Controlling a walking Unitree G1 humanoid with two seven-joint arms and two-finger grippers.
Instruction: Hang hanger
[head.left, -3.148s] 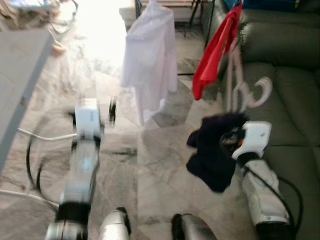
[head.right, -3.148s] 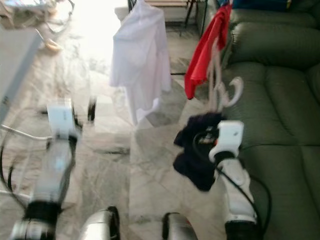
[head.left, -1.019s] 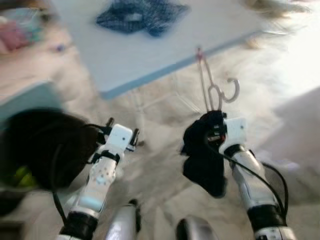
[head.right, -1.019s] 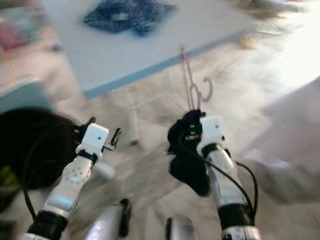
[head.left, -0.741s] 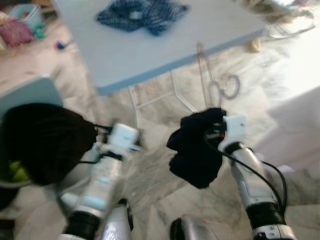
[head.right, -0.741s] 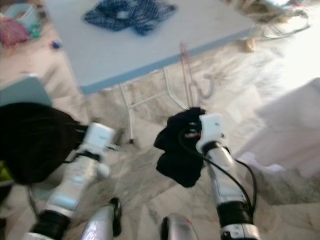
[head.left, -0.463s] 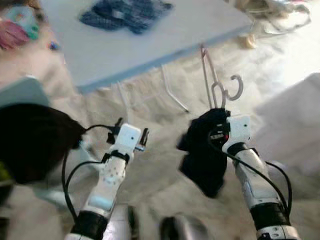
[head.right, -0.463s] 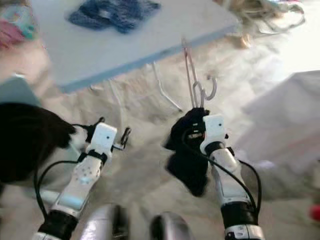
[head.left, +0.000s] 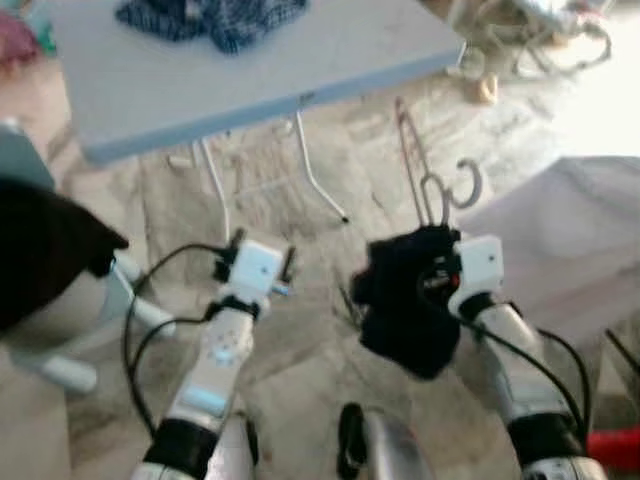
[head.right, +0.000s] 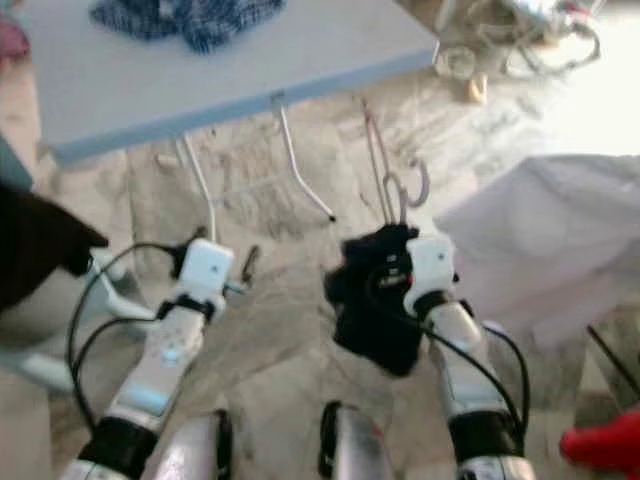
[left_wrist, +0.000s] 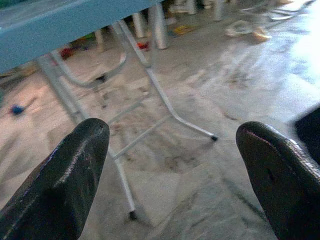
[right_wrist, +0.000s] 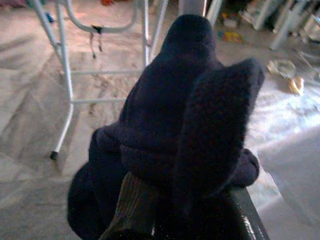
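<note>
Beyond the marble floor (head.left: 300, 350), a folding table (head.left: 250, 60) bears blue cloth (head.left: 210, 15).

1. A grey folding table (head.left: 250, 70) on white metal legs (head.left: 318, 185) stands over the marble floor (head.left: 300, 330).
2. A blue patterned cloth (head.left: 210, 15) lies on the table.
3. A white garment (head.right: 540, 250) hangs right of the table.
4. Cables (head.left: 530, 45) lie beyond the table's far corner.
</note>
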